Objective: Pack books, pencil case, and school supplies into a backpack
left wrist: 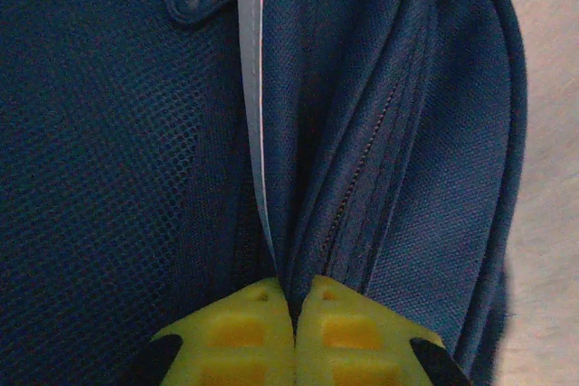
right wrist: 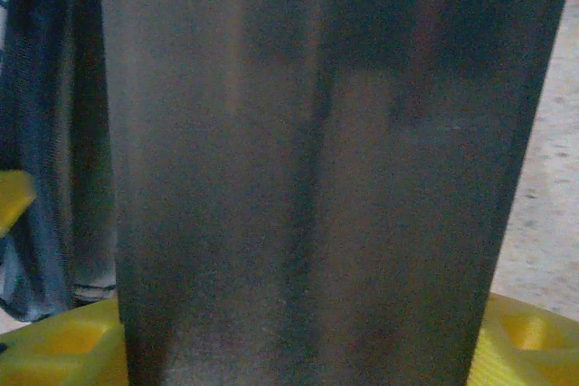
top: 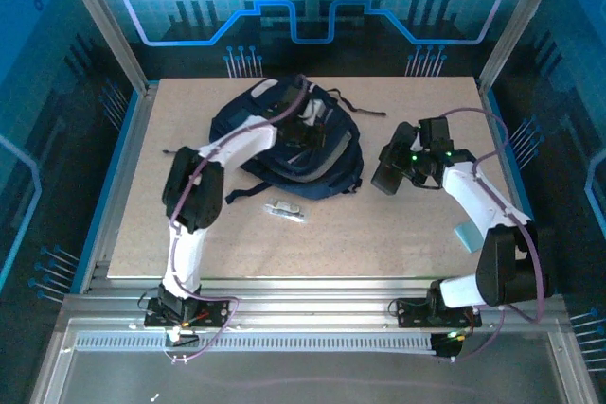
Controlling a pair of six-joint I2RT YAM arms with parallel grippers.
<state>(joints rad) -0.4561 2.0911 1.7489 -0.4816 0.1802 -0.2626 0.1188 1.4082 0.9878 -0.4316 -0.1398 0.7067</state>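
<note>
1. As I watch from the wrist view, my left gripper (left wrist: 294, 300) is clenched on a backpack (left wrist: 109, 178) fold, far mid-table.
2. My right gripper (right wrist: 289, 345) stands wide, clamping a dark flat panel (right wrist: 308, 160).

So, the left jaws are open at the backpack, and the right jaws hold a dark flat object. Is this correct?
Not quite: the left jaws are shut, pinching a fold of the backpack, as the left wrist view shows. The right jaws do hold the dark flat object.
</note>
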